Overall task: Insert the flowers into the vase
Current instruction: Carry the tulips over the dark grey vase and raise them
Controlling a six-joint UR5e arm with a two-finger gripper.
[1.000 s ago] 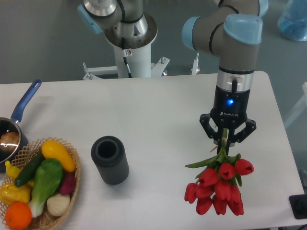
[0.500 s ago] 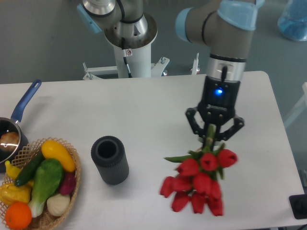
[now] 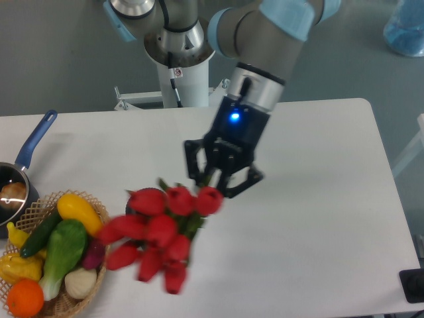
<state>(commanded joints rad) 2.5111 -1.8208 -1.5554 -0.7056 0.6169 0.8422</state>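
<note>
A robotics lab is showing itself here: an industrial arm (image 3: 265, 40) on a white pedestal (image 3: 182, 83) is standing at twelve o'clock behind a plain white table (image 3: 318, 218), with bare grey flooring (image 3: 59, 59) lying beyond.

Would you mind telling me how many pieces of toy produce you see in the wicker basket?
About 8 visible: yellow squash on top, dark cucumber, green vegetable, purple piece, white bulb, orange at bottom, two more yellow pieces at the left edge; others may be hidden underneath.
</note>
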